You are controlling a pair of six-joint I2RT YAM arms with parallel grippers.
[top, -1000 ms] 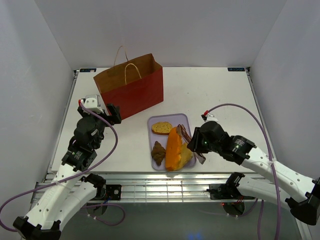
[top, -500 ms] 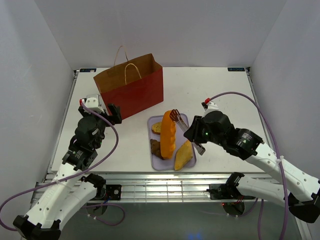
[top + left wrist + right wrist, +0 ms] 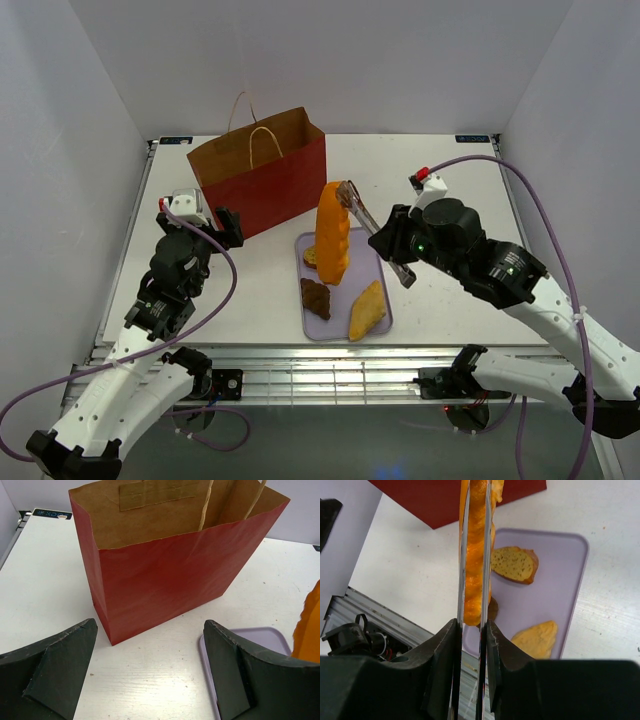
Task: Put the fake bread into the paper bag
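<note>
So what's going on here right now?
The right pincer grips metal tongs, which clamp the long orange loaf upright above the lavender tray, close to the red paper bag. The left pincer hangs open in front of the bag. A toast slice, a yellow wedge and a dark brown piece lie on the tray.

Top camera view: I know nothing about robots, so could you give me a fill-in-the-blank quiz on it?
The right pincer holds the long orange loaf not directly but with metal ____.
____ other bread pieces lie on the lavender rectangular tray.
The red paper bag stands upright, its top ____.
Missing: tongs; three; open.
</note>
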